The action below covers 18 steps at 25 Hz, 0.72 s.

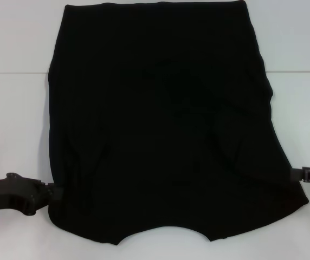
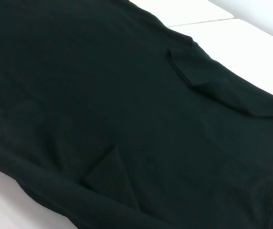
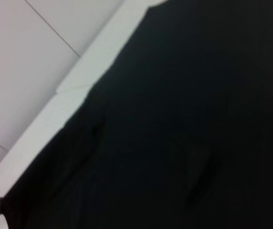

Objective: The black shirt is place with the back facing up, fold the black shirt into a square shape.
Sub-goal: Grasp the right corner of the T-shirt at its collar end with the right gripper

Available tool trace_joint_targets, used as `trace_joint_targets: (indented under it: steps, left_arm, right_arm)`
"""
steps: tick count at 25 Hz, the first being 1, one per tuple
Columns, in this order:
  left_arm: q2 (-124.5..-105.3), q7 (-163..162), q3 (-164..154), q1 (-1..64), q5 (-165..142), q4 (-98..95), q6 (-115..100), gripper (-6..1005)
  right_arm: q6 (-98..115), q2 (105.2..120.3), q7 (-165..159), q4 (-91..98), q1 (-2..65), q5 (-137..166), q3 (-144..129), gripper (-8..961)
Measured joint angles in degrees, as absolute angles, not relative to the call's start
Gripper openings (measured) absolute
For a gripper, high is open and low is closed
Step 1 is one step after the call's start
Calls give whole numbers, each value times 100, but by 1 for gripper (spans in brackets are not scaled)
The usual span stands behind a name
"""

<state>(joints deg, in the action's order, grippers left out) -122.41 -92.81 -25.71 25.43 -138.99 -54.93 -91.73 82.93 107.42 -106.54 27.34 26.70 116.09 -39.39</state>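
The black shirt [image 1: 160, 124] lies spread flat on the white table [image 1: 14, 124], with its curved neckline at the near edge and its hem at the far edge. Both sleeves look folded in over the body. It fills the left wrist view [image 2: 127, 119], where creased flaps of fabric show, and the right wrist view [image 3: 184, 124]. My left gripper [image 1: 56, 192] is low at the shirt's near left edge and touches the fabric. My right gripper [image 1: 294, 173] is low at the shirt's near right edge, its tip above the fabric.
The table has a seam [image 1: 14, 73] running across it behind the middle. Bare white surface shows left and right of the shirt. A pale wall [image 3: 26, 62] rises beyond the table's edge in the right wrist view.
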Motion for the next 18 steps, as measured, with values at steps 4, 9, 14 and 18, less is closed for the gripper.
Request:
trace_joint_targets:
  steps: [4, 9, 14, 18]
  left_arm:
    - [-12235, -9281, -2583, 2547, -13905, -5485, -9154, 83]
    - [-12232, -9287, -2586, 2555, -13886, -5475, -9160, 83]
    - [-12234, -9329, -2593, 2558, -13887, -5475, -9137, 83]
    - [-12233, -9333, -2592, 2558, -13888, -5475, -9125, 84]
  right_arm:
    - [8260, 10662, -10939, 2741, 2651, 11874, -3903, 760]
    - [8126, 10630, -11163, 2743, 2641, 12171, -3825, 759]
    - [8066, 10652, -11191, 2743, 2671, 12263, -3823, 759]
    - [8038, 10688, -11193, 2709, 2695, 12266, -3862, 759]
